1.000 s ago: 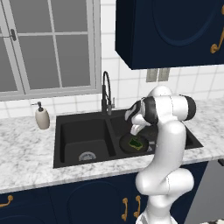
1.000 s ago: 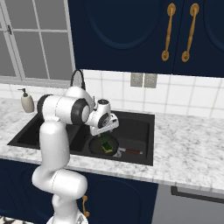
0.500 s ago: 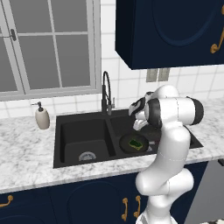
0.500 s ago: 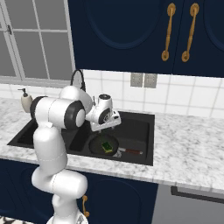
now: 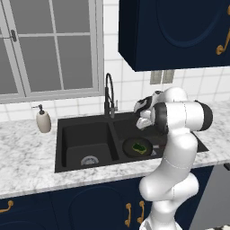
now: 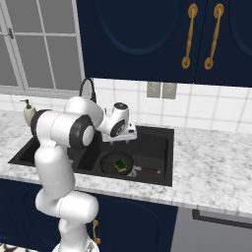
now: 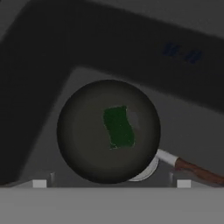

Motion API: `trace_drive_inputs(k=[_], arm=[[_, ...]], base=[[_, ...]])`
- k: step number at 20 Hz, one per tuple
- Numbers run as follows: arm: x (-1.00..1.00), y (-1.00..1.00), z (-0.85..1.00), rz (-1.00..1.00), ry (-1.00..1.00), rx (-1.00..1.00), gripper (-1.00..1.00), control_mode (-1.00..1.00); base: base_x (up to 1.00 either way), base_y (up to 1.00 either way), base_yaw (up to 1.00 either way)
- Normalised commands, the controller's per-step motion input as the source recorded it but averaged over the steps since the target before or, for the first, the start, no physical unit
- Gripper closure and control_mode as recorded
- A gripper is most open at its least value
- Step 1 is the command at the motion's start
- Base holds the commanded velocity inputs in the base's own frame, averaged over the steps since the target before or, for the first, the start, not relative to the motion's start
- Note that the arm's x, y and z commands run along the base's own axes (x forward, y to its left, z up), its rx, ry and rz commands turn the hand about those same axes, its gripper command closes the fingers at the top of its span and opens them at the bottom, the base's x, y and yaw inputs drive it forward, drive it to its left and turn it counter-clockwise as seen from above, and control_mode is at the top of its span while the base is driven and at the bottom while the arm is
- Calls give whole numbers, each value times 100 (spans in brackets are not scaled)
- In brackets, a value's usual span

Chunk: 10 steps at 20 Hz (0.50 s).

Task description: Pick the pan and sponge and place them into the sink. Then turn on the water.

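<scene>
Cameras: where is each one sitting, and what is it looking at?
Left base view: behind the arm's left, facing the matte black double sink; white arm at right.
Right base view: behind its right, same sink; arm at left.
Hand view: looks down between the pincer tips.
All share the round black pan holding the green sponge.

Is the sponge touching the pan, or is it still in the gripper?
Touching. In the hand view the sponge lies flat on the pan floor; the right base view shows the open gripper above it, empty.
</scene>
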Motion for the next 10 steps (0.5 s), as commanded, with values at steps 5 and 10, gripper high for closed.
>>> trace_drive_inputs(k=[5, 10], arm=[[8, 5, 30, -59, 0, 11, -100, -100], [3, 0, 15, -54, -3, 21, -100, -100]], base=[[0, 0, 0], [0, 0, 0]])
